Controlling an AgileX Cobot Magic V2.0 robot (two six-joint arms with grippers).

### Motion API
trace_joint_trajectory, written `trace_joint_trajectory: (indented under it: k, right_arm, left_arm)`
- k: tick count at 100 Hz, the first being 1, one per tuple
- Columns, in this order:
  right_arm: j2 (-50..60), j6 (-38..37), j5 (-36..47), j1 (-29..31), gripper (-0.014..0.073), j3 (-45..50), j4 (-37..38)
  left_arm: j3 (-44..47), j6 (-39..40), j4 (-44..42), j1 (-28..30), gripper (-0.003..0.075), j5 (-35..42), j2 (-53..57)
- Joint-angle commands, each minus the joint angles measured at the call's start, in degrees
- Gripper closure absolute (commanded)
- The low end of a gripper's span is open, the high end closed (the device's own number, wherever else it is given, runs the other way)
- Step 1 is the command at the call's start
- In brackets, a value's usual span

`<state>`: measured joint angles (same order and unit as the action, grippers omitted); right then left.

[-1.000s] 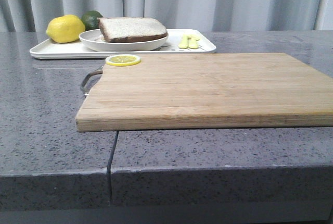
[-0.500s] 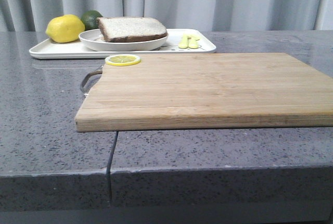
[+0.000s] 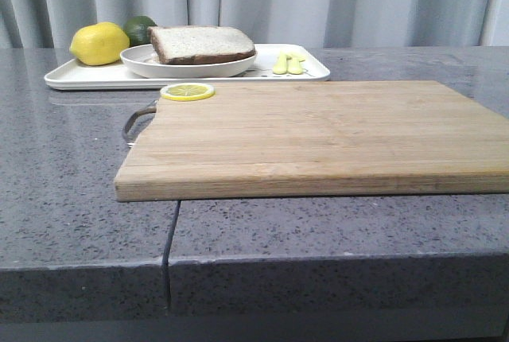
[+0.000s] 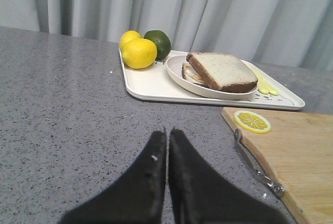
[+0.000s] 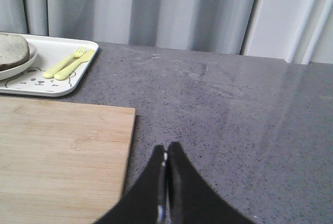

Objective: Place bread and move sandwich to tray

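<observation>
The bread (image 3: 202, 44), a thick slice with a dark crust, lies on top of the sandwich on the round white plate (image 3: 159, 64). The plate stands on the white tray (image 3: 87, 77) at the far left of the counter. In the left wrist view the bread (image 4: 221, 71) covers the egg slice (image 4: 191, 75) beneath it, on the plate (image 4: 177, 70) in the tray (image 4: 151, 83). My left gripper (image 4: 167, 130) is shut and empty over the grey counter, short of the tray. My right gripper (image 5: 166, 147) is shut and empty over the counter beside the cutting board.
A wooden cutting board (image 3: 318, 131) with a metal handle (image 3: 137, 119) fills the middle; a lemon slice (image 3: 188, 91) lies on its far left corner. A lemon (image 3: 99, 43) and lime (image 3: 140, 28) sit on the tray, with a yellow fork and spoon (image 3: 288, 63).
</observation>
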<state>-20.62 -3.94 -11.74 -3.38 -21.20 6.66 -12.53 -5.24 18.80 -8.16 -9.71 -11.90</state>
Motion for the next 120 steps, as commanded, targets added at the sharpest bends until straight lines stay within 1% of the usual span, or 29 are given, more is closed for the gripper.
trace_joint_trajectory:
  k: [1,31,54,70,101,120]
  right_arm:
    - [-0.33,0.18,4.81,0.28,0.0661,-1.51,0.40]
    - [-0.33,0.18,4.81,0.28,0.0661,-1.51,0.40]
    - [-0.33,0.18,4.81,0.28,0.0661,-1.51,0.40]
    - [-0.33,0.18,4.81,0.28,0.0661,-1.51,0.40]
    - [-0.33,0.18,4.81,0.28,0.0661,-1.51,0.40]
    - [-0.33,0.18,4.81,0.28,0.0661,-1.51,0.40]
  left_arm:
    - [-1.70,-0.04,0.26,-0.47,0.0740,4.59,-0.47]
    - [-1.65,-0.04,-0.15,-0.47,0.0739,4.46,-0.47]
    - [-0.49,-0.04,-12.08,0.15,0.0740,4.61,-0.10]
    - [2.91,-0.04,-17.41,2.93,0.0740,4.60,0.95]
    - [8.63,-0.04,-19.23,6.52,0.0740,4.49,12.87]
    - [12.35,0.24,-19.23,7.10,0.0740,4.45,13.92]
